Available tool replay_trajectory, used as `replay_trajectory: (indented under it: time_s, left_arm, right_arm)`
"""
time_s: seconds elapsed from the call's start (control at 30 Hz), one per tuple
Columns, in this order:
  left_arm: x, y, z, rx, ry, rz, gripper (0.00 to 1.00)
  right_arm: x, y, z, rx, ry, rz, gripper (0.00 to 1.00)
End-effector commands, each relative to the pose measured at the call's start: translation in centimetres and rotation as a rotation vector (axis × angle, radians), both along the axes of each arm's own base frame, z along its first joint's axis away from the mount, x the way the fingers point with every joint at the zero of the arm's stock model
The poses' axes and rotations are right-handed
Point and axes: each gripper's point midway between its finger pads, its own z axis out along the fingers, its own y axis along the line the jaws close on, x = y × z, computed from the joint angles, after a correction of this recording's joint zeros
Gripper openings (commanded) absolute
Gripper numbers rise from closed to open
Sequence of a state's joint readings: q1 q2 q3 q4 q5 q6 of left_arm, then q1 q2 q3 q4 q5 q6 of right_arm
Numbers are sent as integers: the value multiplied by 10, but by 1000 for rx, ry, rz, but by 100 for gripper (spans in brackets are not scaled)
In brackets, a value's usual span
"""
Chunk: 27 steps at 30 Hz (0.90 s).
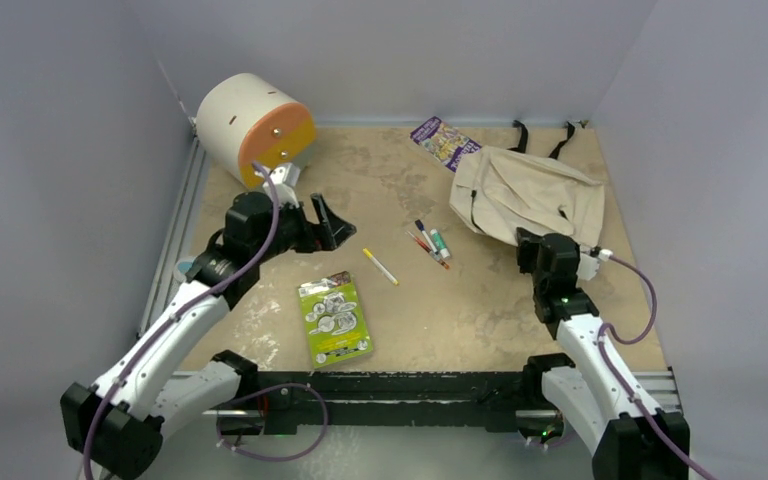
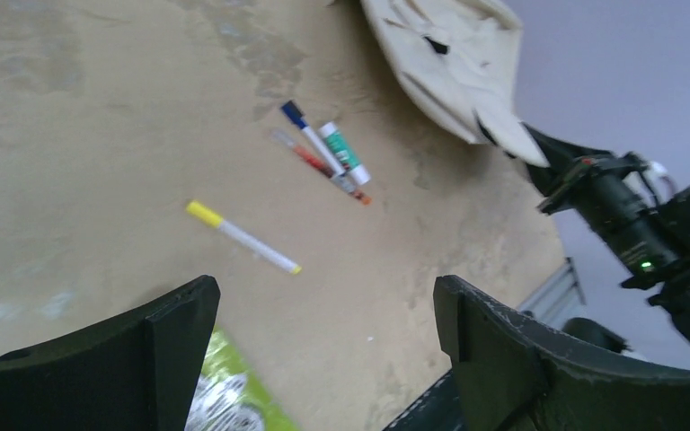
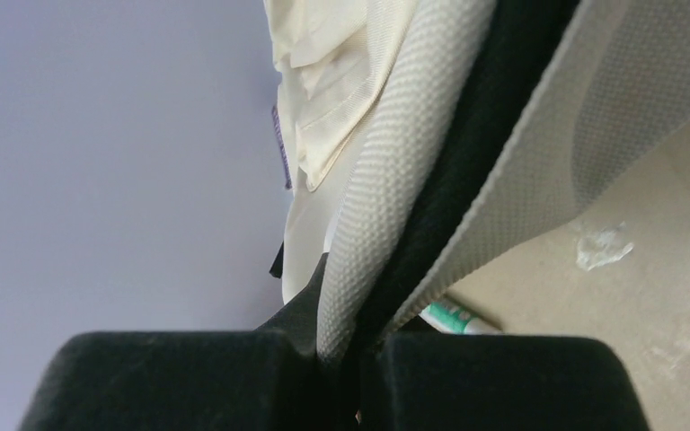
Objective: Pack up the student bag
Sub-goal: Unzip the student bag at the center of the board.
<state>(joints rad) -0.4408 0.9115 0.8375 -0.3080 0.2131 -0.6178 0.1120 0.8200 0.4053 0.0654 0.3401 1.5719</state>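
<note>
The beige student bag (image 1: 530, 195) lies at the back right of the table, black straps toward the wall and near edge held up. My right gripper (image 1: 532, 240) is at its near edge, shut on a fold of the bag's fabric and dark lining (image 3: 386, 224). My left gripper (image 1: 332, 228) hovers at left centre, open and holding nothing; its fingers (image 2: 175, 332) frame bare table. A yellow-capped marker (image 1: 380, 266), a small cluster of pens and a green-white tube (image 1: 430, 243) lie mid-table. A green blister pack (image 1: 335, 320) lies near the front. A purple booklet (image 1: 443, 142) sits at the back.
A cream cylindrical drawer unit with an orange front (image 1: 255, 128) stands at the back left, just behind my left arm. A metal rail (image 1: 175, 235) runs along the left edge, and grey walls close in the table on three sides.
</note>
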Motion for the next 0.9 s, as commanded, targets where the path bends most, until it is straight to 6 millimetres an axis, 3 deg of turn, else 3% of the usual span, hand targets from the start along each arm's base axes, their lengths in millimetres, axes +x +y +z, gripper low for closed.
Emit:
replay_trajectory:
  time_s: [0.0,0.1,0.23,0.43,0.6,0.87]
  left_arm:
    - [8,-55,57,-260,-76,-196,90]
    - [17,-86,61,-293,-60,-248,89]
    - [14,-143,62,-266,-79,-285,89]
    - [16,-202,40,-273,-43,-279,90]
    - [18,-227,9,-261,7,-248,92]
    - [24,-239,-13,-283,74,-214,93]
  right_arm:
    - [3,37,38,212,-136,135,0]
    - [-5,50,30,289,-132,188,0]
    - [-13,59,29,331,-142,235,0]
    - [-23,59,36,332,-146,238,0]
    - [-30,58,42,346,-159,234,0]
    - [-35,64,49,362,-167,269,0]
